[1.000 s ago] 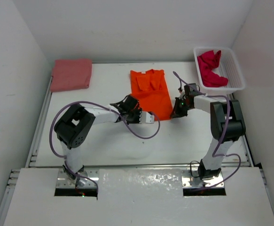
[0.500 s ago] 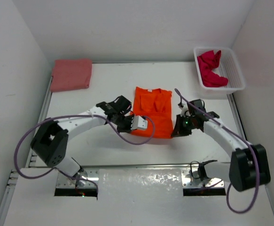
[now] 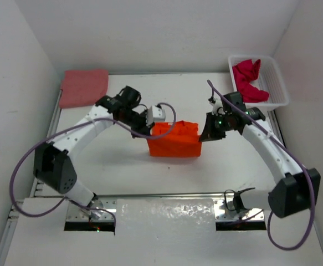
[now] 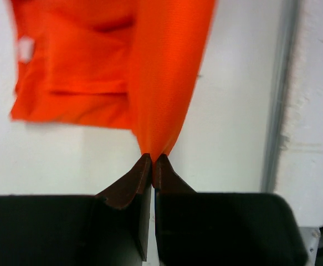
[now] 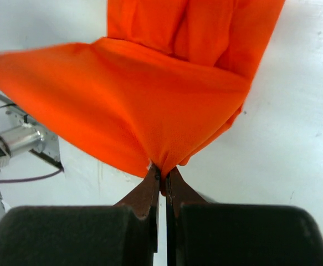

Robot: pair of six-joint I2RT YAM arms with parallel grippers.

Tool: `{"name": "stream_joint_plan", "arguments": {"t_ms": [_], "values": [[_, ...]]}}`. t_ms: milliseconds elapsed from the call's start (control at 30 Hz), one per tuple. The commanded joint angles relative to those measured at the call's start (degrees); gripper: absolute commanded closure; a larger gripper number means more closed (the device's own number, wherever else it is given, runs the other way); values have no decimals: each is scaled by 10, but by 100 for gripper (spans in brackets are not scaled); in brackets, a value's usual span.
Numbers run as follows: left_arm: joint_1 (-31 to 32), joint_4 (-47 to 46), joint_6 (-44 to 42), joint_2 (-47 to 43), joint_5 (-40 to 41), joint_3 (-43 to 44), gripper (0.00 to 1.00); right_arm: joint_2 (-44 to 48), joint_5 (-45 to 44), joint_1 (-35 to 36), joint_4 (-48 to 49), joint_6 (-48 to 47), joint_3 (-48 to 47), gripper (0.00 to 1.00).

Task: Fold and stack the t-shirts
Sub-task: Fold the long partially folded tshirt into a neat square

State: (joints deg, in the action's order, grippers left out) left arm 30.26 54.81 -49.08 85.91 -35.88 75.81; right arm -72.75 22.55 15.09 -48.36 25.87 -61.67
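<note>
A: Item one, nearest the bases?
B: Orange t-shirt (image 3: 174,143), centre, long axis 9-to-3. Left gripper (image 3: 148,131) clamped on its 9 o'clock corner, right gripper (image 3: 205,134) clamped on its 3 o'clock corner. The cloth body lies toward 6 o'clock of both. Neither arm is nearer.
A: Far side?
B: Pink t-shirt (image 3: 83,87), folded, 11 o'clock. White basket (image 3: 277,83), 1 o'clock, holds the crimson t-shirt (image 3: 249,82), crumpled. Likely stacking spot: the pink one.

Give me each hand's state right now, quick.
Left hand: closed, holding the orange t-shirt.
Right hand: closed, holding the same t-shirt.
</note>
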Motion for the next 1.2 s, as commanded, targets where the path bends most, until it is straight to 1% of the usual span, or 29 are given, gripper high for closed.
{"name": "stream_joint_plan", "arguments": {"t_ms": [0, 67, 200, 300, 400, 433, 533, 567, 633, 733, 767, 800, 833, 867, 900, 933, 967, 1000, 1033, 1067, 1133, 1167], "values": [[-63, -1, 29, 79, -20, 67, 100, -66, -32, -14, -4, -31, -61, 100], [-69, -15, 34, 108, -11, 107, 100, -96, -41, -24, 16, -36, -80, 100], [-75, -25, 39, 186, 12, 159, 100, -180, -50, -31, 60, -32, -122, 100], [-88, -51, 61, 218, 22, 174, 100, -228, -51, -46, 111, -12, -138, 100], [-93, -104, 87, 237, 48, 175, 100, -256, -59, -55, 136, -1, -155, 100], [-93, -136, 98, 243, 58, 175, 100, -276, -70, -57, 143, 1, -162, 100], [-93, -184, 134, 275, 82, 187, 100, -314, -79, -67, 160, 13, -183, 100], [-93, -193, 158, 292, 89, 191, 100, -323, -79, -71, 169, 18, -190, 100], [-93, -207, 175, 310, 105, 204, 100, -353, -83, -74, 186, 25, -203, 100], [-93, -226, 191, 335, 120, 206, 91, -392, -84, -75, 196, 36, -242, 99], [-93, -234, 202, 344, 135, 205, 81, -418, -85, -76, 200, 37, -259, 96], [-93, -244, 207, 348, 142, 205, 75, -432, -86, -77, 213, 42, -267, 91], [-93, -264, 211, 354, 150, 205, 71, -444, -87, -79, 217, 51, -275, 78], [-93, -275, 223, 362, 170, 206, 64, -468, -96, -81, 224, 58, -292, 73], [-93, -305, 233, 366, 185, 207, 61, -480, -99, -86, 250, 62, -298, 68], [-93, -317, 249, 377, 199, 210, 58, -489, -105, -88, 263, 75, -306, 59], [-94, -324, 256, 384, 219, 227, 52, -509, -122, -95, 273, 81, -327, 58], [-94, -335, 261, 392, 230, 240, 50, -520, -131, -98, 282, 81, -343, 57], [-98, -338, 280, 410, 246, 257, 45, -531, -144, -102, 276, 80, -365, 57], [-100, -337, 292, 420, 275, 303, 43, -552, -163, -107, 267, 74, -413, 57], [-112, -318, 334, 451, 300, 358, 35, -564, -173, -109, 240, 47, -456, 57], [-119, -309, 347, 460, 310, 411, 34, -566, -174, -109, 230, 37, -483, 56]]}}
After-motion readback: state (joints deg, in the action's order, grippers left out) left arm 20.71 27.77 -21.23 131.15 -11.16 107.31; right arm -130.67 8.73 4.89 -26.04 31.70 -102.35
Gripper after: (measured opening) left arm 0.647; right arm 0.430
